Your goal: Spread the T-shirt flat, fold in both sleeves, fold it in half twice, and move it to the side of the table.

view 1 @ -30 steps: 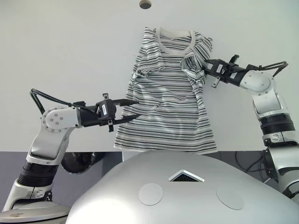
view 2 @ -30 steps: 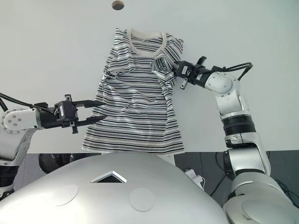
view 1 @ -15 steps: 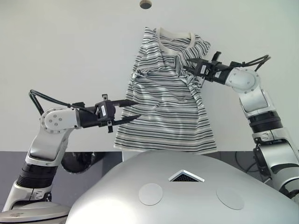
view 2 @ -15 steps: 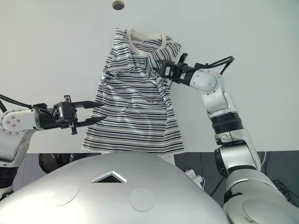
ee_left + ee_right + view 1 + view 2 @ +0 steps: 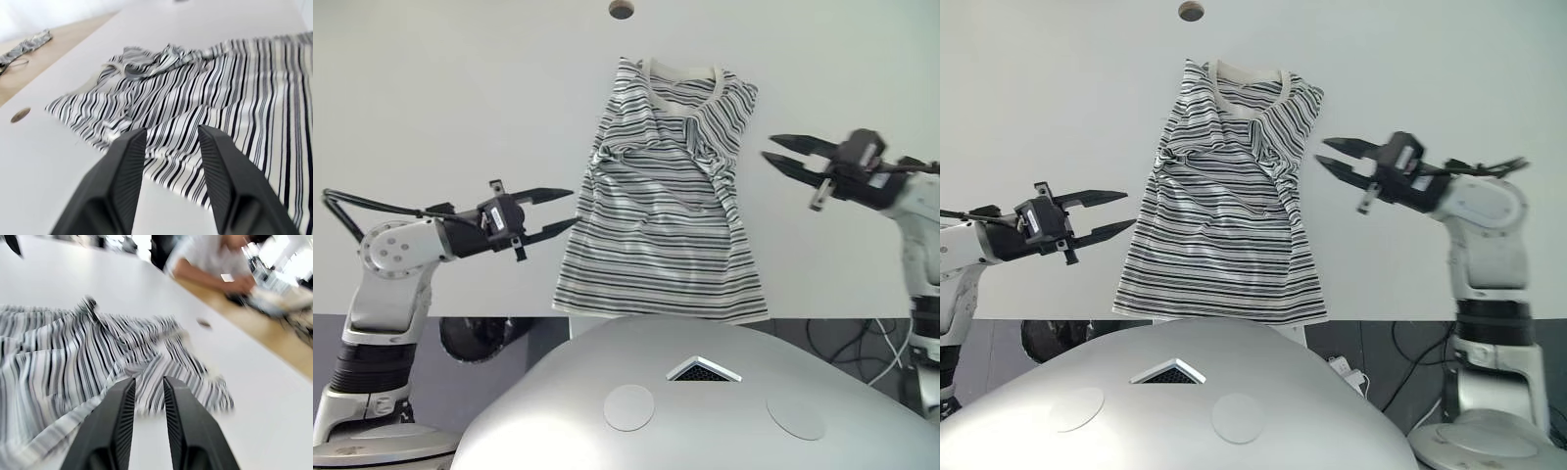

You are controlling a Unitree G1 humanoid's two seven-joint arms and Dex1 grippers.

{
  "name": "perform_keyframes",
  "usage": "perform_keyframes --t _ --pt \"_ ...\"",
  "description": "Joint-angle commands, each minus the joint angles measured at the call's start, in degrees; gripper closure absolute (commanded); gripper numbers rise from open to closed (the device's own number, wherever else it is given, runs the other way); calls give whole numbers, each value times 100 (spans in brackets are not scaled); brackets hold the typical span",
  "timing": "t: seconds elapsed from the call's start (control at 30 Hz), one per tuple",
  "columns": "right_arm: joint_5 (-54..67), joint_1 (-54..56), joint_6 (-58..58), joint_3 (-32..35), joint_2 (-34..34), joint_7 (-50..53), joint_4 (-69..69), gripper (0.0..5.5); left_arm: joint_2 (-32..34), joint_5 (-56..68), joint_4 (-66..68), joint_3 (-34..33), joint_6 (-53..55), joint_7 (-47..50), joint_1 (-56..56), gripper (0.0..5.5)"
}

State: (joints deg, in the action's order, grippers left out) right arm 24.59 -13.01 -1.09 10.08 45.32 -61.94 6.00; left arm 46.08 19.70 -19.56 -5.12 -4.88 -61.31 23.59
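T-shirt (image 5: pixel 661 225) lies on the white table (image 5: pixel 460 98), collar toward the far edge, hem at the near edge. Both sleeves are turned in over the body, and the cloth is bunched and creased at chest level. Left gripper (image 5: pixel 570 208) is released, fingers spread and holding nothing, just beside the shirt's left edge at mid-length, not touching it. Right gripper (image 5: pixel 770 148) is likewise released and empty, near the right shoulder, apart from the cloth. A small round grommet (image 5: pixel 621 10) sits in the table beyond the collar.
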Motion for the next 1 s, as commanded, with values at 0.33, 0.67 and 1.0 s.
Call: perform_keyframes --t 0.33,0.67,1.0 --pt "-124 -2915 301 705 937 -1676 532 307 928 659 -630 -803 1799 -1025 2395 249" --pt "-96 -3324 1977 656 1095 -1544 945 304 859 1217 -551 -626 3786 -587 1838 246" --pt "-156 -2889 2471 -82 963 -1268 1496 304 699 1132 -379 111 4695 7 1211 246"
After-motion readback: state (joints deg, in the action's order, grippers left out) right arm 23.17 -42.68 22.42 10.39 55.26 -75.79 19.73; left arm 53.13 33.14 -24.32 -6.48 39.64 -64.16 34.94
